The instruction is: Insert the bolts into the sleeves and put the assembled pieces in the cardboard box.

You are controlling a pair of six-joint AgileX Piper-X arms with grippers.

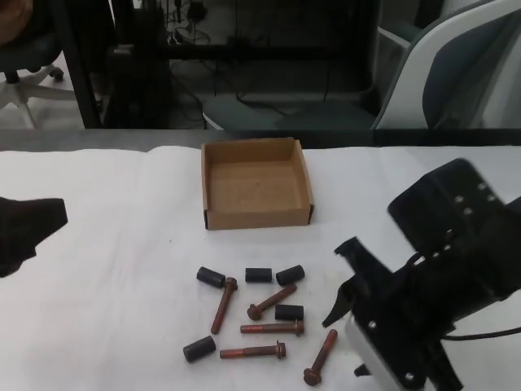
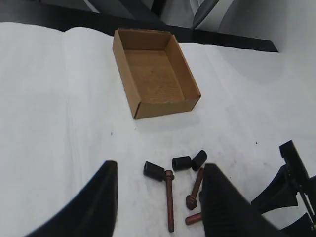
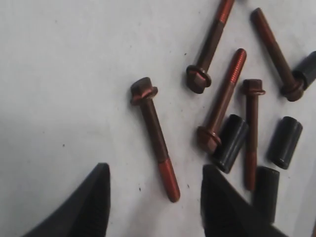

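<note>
- White cloth covers the bench (image 1: 122,269), and office chairs (image 1: 456,73) stand in the room past its far edge.
- Near the middle of that far edge sits the cardboard box (image 1: 256,183), open and empty.
- Five bolts (image 1: 273,328) and five sleeves (image 1: 258,275) lie loose between the box and the near edge. None are joined yet, so the first insertion appears not yet begun.
- Over the right side of this scatter hovers the right gripper (image 3: 155,207), its fingers spread wide with nothing between them.
- Just ahead of it is a lone bolt (image 3: 154,138), the one nearest the bench's right edge and slightly apart from the others.
- That bolt's threaded tip points toward the gap between the fingers and its head points away. Its long axis therefore runs crosswise to the line on which the fingers close, which looks well suited to a pinch across the shank.
- Off by the bench's left edge, the left gripper (image 2: 158,207) is also spread and empty, well apart from the parts. The right arm is clearly the nearer one.
</note>
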